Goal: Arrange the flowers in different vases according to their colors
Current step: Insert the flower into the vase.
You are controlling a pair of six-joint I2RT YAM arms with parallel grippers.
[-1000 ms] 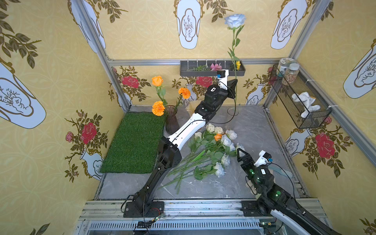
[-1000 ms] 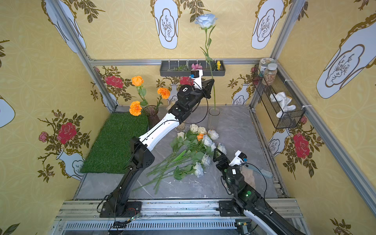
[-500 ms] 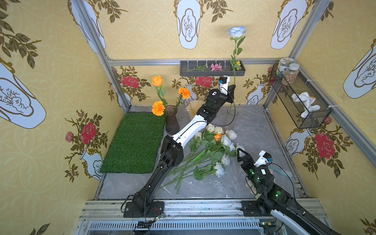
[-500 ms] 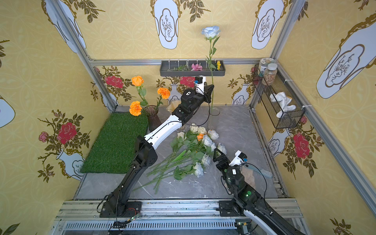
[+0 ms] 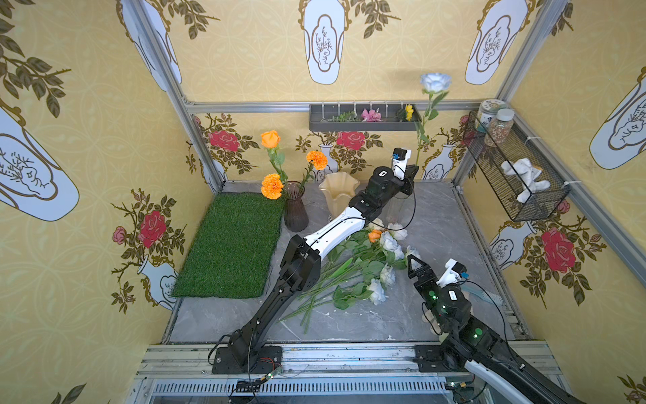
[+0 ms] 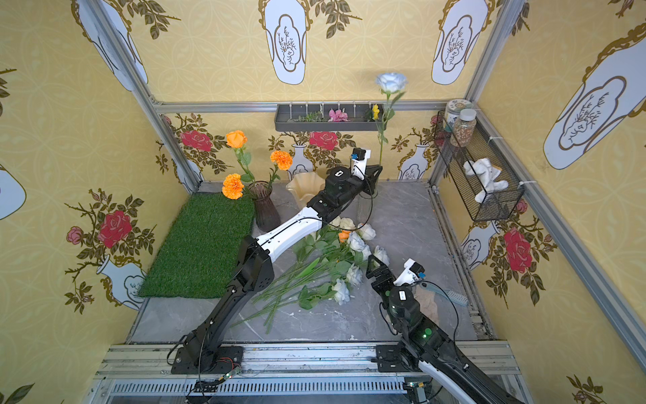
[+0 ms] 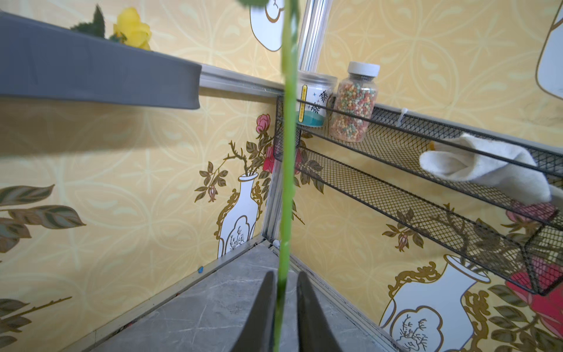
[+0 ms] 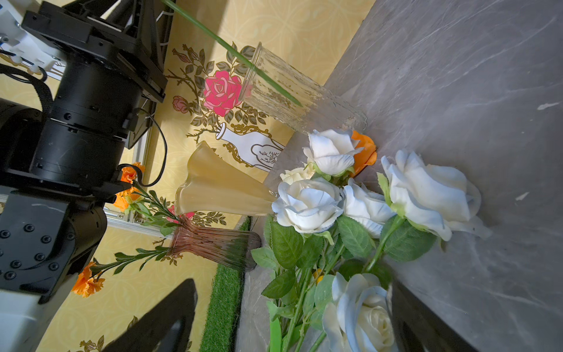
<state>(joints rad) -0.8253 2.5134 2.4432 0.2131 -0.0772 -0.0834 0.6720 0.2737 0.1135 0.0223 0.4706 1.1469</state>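
Yellow wallpaper (image 5: 244,63) printed with vases and red roses closes in three sides of the grey marble-look tabletop (image 5: 437,314), and we see a green artificial-grass mat (image 5: 230,245) lying along its left edge. Three vases stand in a row near the back edge. The dark purple ribbed glass vase (image 5: 295,213) is just beside the mat's back corner, the cream ruffled-rim vase (image 5: 337,194) is in the middle, and the clear glass cylinder vase (image 5: 396,210) is toward the back right corner, partly hidden behind the left arm (image 5: 335,231). The purple vase holds an orange rose (image 5: 270,139) and two orange marigolds (image 5: 317,160). We find the left gripper (image 5: 409,174) over the clear vase, with the long green stem (image 7: 286,152) of the white, pale-blue-tinted rose (image 5: 435,82) running between its fingers. In the left wrist view its jaws stand narrowly apart, with a slit showing beside the stem. The right wrist view shows the stem's lower end passing over the rim into the clear vase, while the bloom stands high against the back wall. The other long-stemmed flowers (image 5: 370,259), white and cream roses plus one small orange bloom (image 5: 374,235), lie heaped at the tabletop's middle. The right gripper (image 5: 415,265) stands just beside the blooms on the heap's right side, its jaws spread wide and holding nothing.
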